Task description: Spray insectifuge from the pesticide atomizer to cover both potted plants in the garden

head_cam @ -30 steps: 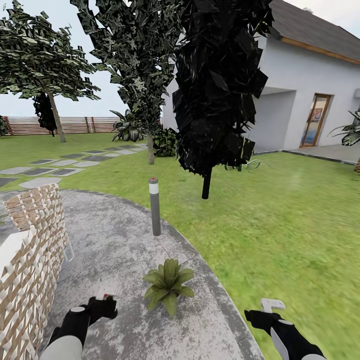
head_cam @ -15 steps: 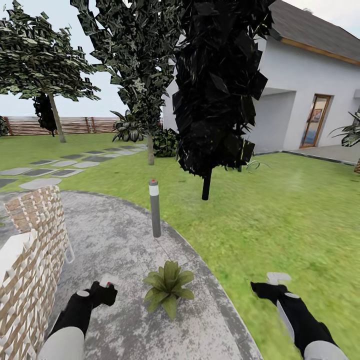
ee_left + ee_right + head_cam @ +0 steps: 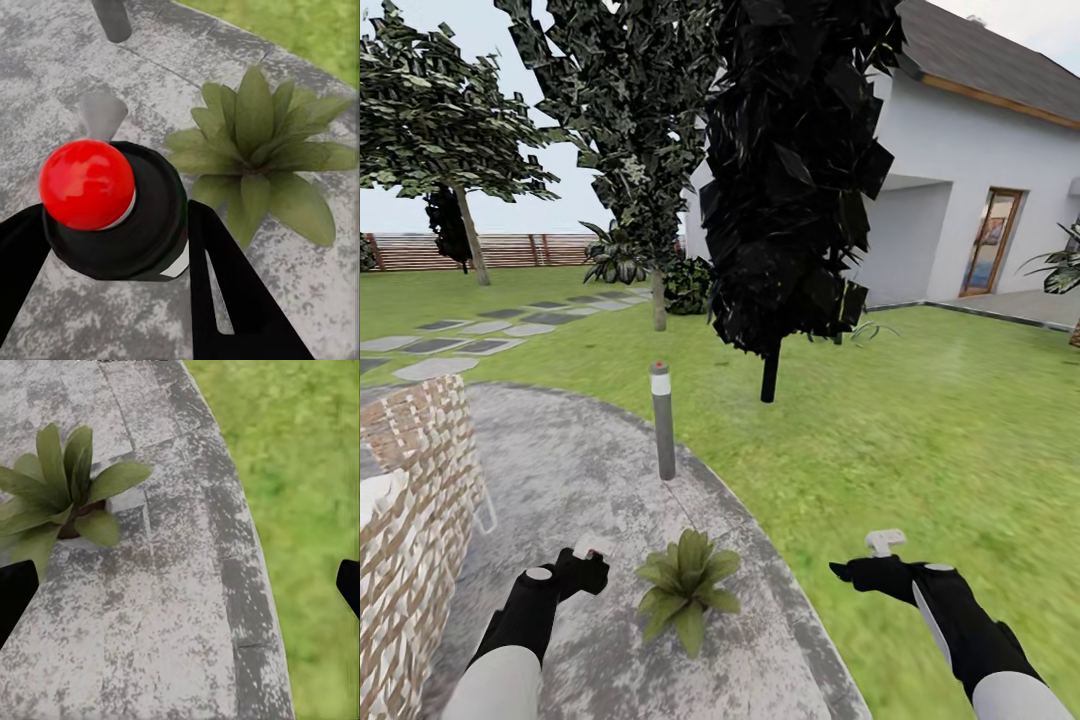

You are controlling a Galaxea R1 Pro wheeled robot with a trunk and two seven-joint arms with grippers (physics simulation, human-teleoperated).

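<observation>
Dark atomizer (image 3: 120, 210) with red knob, held in left gripper above patio, near green-leaved potted plant (image 3: 685, 583) on grey patio (image 3: 590, 470)

A home's garden, rendered in simulation. A white house (image 3: 970, 190) with a grey roof and a wood-framed door (image 3: 989, 242) fills the upper right of the head view. Green lawn (image 3: 920, 420) spreads across the middle, with trees (image 3: 790, 170) at centre and upper left, a slatted wooden fence (image 3: 510, 250) at far left, stepping stones (image 3: 470, 335), a paved patio (image 3: 580, 480) at lower left and a bollard light (image 3: 662, 420).
</observation>
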